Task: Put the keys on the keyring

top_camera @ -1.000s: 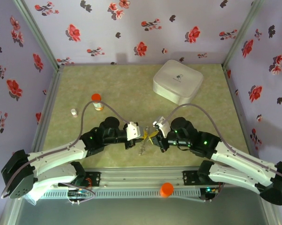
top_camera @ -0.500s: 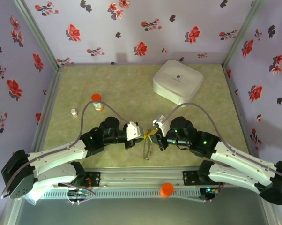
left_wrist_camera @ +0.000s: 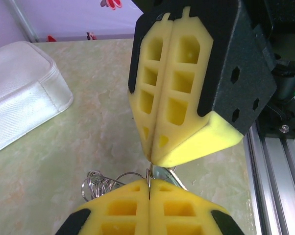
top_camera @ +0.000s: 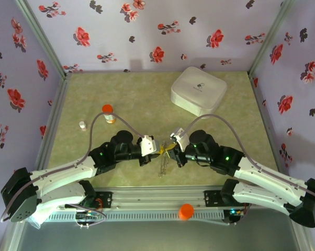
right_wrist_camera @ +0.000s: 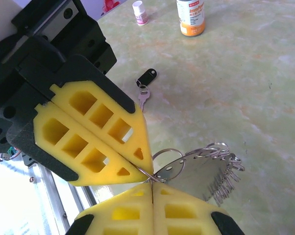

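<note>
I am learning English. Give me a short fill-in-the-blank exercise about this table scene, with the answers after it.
The left pincer and the right pincer are both ____ on the keyring.
The key with the black head lies on the ____.
The vial has a ____ cap.
Answers: shut; table; white.

Robot lab test booth: floral-papered walls, aluminium frame rails, green marbled tabletop.
</note>
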Controlling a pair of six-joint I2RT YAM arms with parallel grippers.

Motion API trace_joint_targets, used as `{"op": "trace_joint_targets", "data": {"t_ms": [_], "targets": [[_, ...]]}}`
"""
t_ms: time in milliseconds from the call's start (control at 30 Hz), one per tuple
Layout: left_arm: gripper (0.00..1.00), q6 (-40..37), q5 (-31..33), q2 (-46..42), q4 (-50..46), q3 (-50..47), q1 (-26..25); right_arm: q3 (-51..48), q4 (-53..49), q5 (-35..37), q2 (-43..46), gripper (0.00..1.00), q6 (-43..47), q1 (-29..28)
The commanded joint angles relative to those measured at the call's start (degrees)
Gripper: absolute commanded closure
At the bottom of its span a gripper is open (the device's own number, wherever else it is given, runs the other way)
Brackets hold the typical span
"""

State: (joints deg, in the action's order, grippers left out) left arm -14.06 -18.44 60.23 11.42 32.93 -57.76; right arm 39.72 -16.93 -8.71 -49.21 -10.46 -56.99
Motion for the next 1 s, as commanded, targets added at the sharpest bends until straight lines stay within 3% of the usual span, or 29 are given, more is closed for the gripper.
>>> {"op": "trace_joint_targets", "data": {"t_ms": [0, 433, 633, 967], "targets": [[1.00, 0.35, -1.47, -1.92, 1.85, -0.50, -0.34, 0.75, 0.49, 5.00, -0.36, 1.00, -0.06, 0.48], [1.00, 1.69, -1.02, -1.34, 2.10, -0.14, -0.39, 0.97, 3.33, 2.65, -3.15, 1.00, -2.89, 0.51], [1.00, 1.77, -0.93, -1.78, 1.63, -0.31, -0.34, 1.28, 1.82, 7.07, -2.65, 1.00, -3.68, 1.17], [1.00, 1.94, -0.06, -2.45, 2.73, -0.62, -0.29, 0.57, 1.44, 5.73, -3.78, 1.00, -4.47, 1.68]]}}
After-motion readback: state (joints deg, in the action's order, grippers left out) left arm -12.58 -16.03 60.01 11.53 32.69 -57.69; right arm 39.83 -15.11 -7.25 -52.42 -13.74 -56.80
